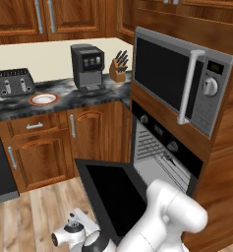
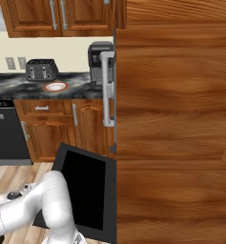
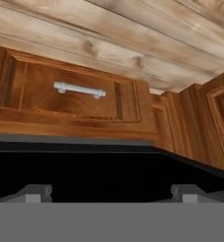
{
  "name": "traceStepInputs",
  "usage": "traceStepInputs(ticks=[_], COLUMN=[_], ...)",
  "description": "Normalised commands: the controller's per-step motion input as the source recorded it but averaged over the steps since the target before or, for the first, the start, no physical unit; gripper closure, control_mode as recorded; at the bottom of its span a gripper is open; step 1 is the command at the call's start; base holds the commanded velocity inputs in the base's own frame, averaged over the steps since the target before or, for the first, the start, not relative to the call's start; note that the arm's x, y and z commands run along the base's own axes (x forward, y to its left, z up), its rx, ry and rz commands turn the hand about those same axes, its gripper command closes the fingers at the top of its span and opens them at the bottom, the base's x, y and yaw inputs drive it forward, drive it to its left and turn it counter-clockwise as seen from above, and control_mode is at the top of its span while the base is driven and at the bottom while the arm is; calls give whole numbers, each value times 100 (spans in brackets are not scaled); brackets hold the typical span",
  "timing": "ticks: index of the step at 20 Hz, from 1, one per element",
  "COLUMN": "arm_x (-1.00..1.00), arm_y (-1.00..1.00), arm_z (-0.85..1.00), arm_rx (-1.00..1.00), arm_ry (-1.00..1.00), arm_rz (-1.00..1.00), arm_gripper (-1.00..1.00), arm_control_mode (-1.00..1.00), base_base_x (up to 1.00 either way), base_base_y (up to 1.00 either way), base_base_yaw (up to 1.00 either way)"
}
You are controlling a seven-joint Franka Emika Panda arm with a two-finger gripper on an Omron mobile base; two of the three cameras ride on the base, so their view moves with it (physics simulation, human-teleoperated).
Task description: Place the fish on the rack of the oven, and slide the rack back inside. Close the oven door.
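Observation:
The oven is set in the wood cabinetry under the microwave, and its oven door hangs open, a black glass panel tilted partway up, also seen as the door. The rack sits inside the cavity. A small, slim dark shape lies on its bars and looks like the fish. My arm reaches low to the left of the door. My gripper is open, its fingertips set wide apart with nothing between them, facing a black surface and wood cabinet fronts. The hand view is rolled upside down.
A grey microwave with a white handle sits above the oven. On the dark counter stand a red-rimmed plate, a toaster, a coffee machine and a knife block. A drawer handle faces the hand.

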Motion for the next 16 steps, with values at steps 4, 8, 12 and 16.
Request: traceStepInputs(ticks=[4, 8, 12, 16], arm_x=[32, 2, 0, 0], arm_y=[-4, -30, -53, -57], arm_z=[-98, -21, 46, 92], arm_rx=[-20, -9, -2, -1], arm_ry=[-22, -26, -21, -15], arm_rz=[-22, -23, -14, -11], arm_gripper=[-100, -100, -100, -100], arm_control_mode=[-100, -100, -100, -100], base_base_x=[0, 0, 0, 0], base_base_y=[0, 0, 0, 0], base_base_yaw=[0, 0, 0, 0])
